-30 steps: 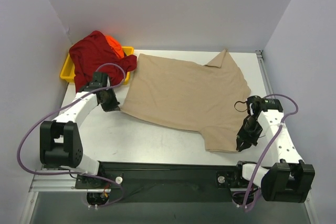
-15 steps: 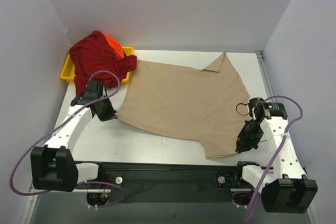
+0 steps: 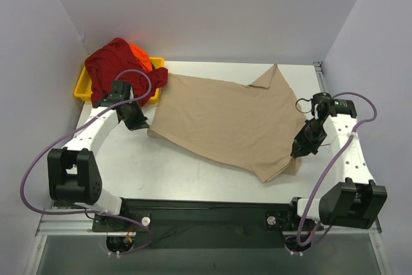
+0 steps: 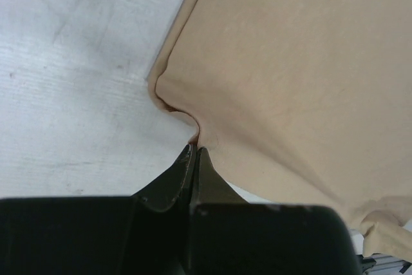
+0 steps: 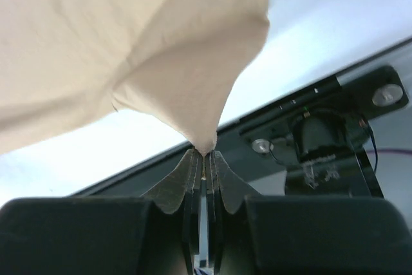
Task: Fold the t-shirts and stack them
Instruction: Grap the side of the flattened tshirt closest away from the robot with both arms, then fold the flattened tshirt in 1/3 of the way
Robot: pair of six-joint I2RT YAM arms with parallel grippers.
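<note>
Fingers of your left gripper pinch the tan t-shirt, left edge. Your right gripper pinches its right corner.

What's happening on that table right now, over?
Left gripper shut on tan t-shirt edge. Right gripper shut on opposite corner. Dark red shirt, orange shirt heaped on yellow tray, out of the way.

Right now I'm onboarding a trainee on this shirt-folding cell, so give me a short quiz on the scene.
1. True or false: the left gripper and the right gripper are each shut on the tan t-shirt.
2. The dark red t-shirt lies: A) over the yellow tray, B) on the tan t-shirt's middle, C) under the right arm.
3. Which colour shows behind the dark red t-shirt?
Key: 1 true; 2 A; 3 the orange t-shirt.
</note>
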